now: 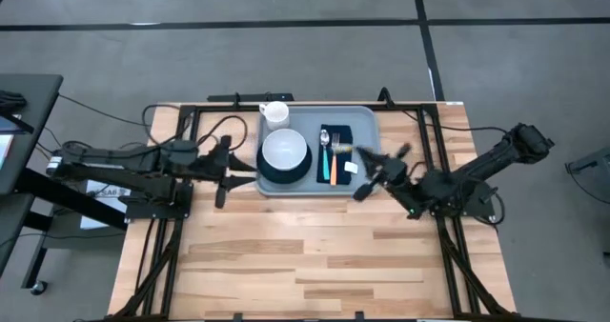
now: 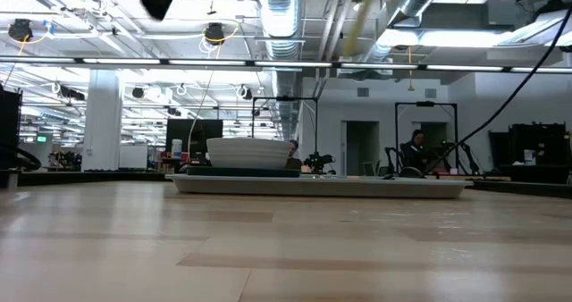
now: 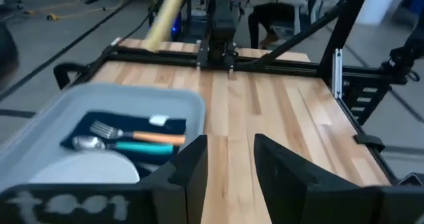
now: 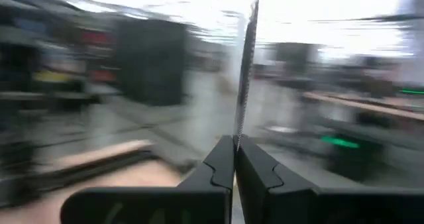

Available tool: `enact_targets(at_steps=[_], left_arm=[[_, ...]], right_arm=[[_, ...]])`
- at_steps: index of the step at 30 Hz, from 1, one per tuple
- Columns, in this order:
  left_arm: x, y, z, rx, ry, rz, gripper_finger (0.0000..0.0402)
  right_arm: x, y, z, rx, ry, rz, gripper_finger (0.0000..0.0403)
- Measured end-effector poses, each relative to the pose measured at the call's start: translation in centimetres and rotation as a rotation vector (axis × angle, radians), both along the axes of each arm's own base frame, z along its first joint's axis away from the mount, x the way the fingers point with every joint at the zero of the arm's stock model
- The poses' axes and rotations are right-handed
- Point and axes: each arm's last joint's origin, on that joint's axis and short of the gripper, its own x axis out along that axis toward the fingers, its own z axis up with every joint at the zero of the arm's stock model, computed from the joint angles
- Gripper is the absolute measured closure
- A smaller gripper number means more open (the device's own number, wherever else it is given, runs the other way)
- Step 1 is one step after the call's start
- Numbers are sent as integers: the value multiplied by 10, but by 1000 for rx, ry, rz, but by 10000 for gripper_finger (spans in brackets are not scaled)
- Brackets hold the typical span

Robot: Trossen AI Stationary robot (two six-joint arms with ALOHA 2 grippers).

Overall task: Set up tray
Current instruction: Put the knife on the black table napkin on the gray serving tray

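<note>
The light blue-grey tray (image 1: 367, 117) lies at the table's far middle. It holds a white mug (image 1: 274, 113), a white bowl (image 1: 284, 150) on a dark plate, and a navy napkin (image 1: 355, 136) with a spoon and fork (image 3: 129, 139). My right gripper (image 4: 235, 159) hovers by the tray's right near corner (image 1: 374, 168), blurred, shut on a knife (image 4: 246, 58) with a thin serrated blade. My left gripper (image 3: 228, 174) is partly open and raised, off the tray's left near corner (image 1: 238, 176), touching nothing. My right gripper pinches the knife between its two shut fingers. The serrated blade (image 4: 240, 118) stands upright, across the fingers. The fingers hide the part they are on. A yellowish blur (image 2: 357, 16) shows the knife lifted well clear above the tray.
Bare wood (image 1: 305, 255) stretches from the tray to the near edge. Black frame rails (image 1: 448, 255) run along both sides and the far edge. People and equipment show in the room beyond (image 2: 416, 150).
</note>
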Motion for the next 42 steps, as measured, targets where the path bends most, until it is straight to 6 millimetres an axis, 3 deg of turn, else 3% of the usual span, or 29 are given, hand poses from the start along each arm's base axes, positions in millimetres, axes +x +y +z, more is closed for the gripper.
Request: enact_targets(at_steps=[5,9,13,18,22,28,34,42], left_arm=[[-24,1,-26,-65,-54,17,290],[-39,2,-30,-74,-102,17,290],[-52,3,-28,-60,-157,15,290],[-62,3,-23,-32,-210,22,290],[-64,4,-23,-18,-212,28,290],[-62,4,-26,-17,-178,38,290],[-61,4,-26,-22,-175,48,290],[-61,4,-27,-30,-170,52,290]], right_arm=[[19,-26,-19,176,13,375,403],[23,-56,-20,228,43,455,403],[6,-102,-10,374,29,545,403],[-26,-162,-20,698,50,506,403],[-40,-198,-28,882,33,669,403],[-36,-234,-65,1117,89,881,403],[-32,-275,-111,1232,106,809,403],[-13,-313,-132,1325,104,808,403]])
